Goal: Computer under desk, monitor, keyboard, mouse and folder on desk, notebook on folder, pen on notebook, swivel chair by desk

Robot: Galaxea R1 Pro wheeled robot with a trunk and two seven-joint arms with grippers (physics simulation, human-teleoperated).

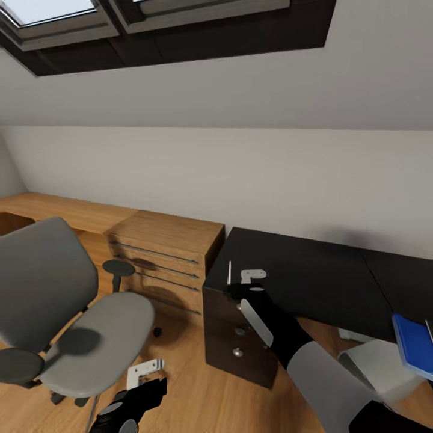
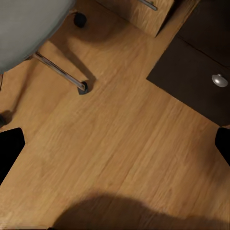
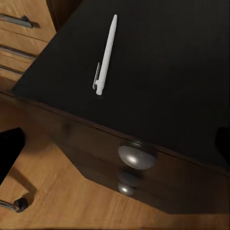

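A white pen (image 3: 105,55) with a clip lies on the glossy black desk (image 1: 313,273), close to its left corner above the drawer unit; the head view shows the pen (image 1: 229,272) as a thin pale sliver. My right gripper (image 1: 251,278) hovers just right of it, open, its dark fingertips (image 3: 9,148) spread wide in the right wrist view. The grey swivel chair (image 1: 99,340) stands left of the desk with a bare seat. My left gripper (image 1: 144,371) hangs open over the floor beside the chair. A blue folder (image 1: 415,346) lies at the desk's front edge, cut by the frame.
A light-wood drawer unit (image 1: 165,252) stands against the wall between chair and desk. The black drawer front carries round silver knobs (image 3: 136,157). A chair leg with a caster (image 2: 82,87) lies under my left gripper. A sloped wall and skylight (image 1: 54,12) are above.
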